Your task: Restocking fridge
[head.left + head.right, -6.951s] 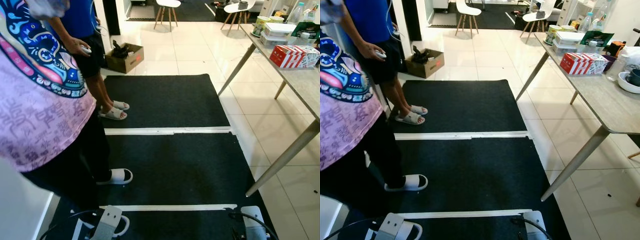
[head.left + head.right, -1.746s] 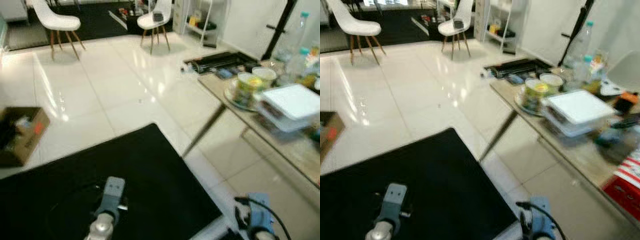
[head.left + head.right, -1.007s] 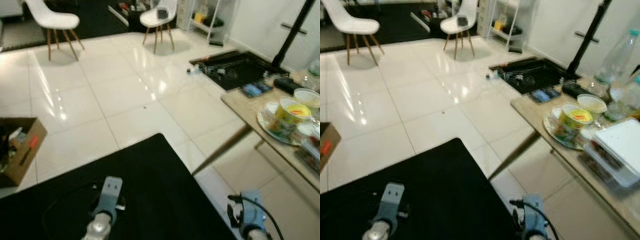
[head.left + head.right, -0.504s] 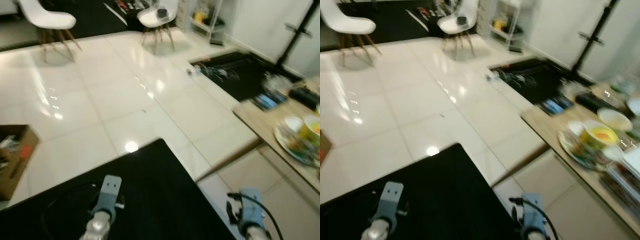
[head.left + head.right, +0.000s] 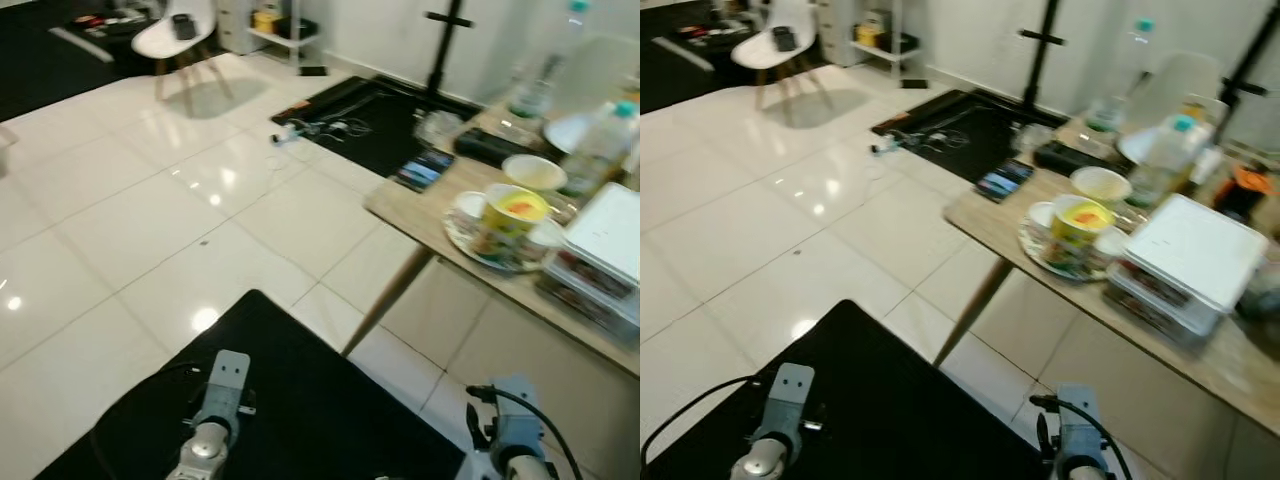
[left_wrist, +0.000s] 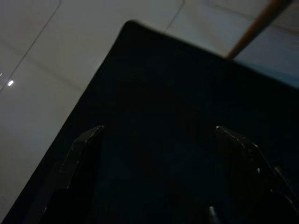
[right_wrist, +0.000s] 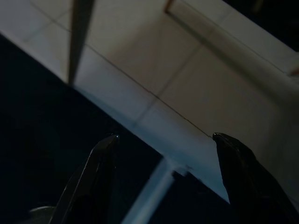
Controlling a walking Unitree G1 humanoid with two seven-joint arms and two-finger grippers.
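A wooden table stands at the right with food on it. A yellow tub sits on a patterned plate beside a small white bowl. Stacked clear boxes with a white lid lie nearer to me, and plastic bottles stand behind them. Both arms hang low over the black mat: left arm, right arm. My left gripper is open over the mat, holding nothing. My right gripper is open over the mat's edge and the tiles.
A black mat covers the floor under me, with glossy white tiles beyond it. The slanted table leg comes down at the mat's corner. A white chair and a black floor mat with cables lie farther off.
The whole picture has shifted as the camera turned: the table and its food now sit nearer and more central, and the cardboard box has left the view. Both arms hang as before.
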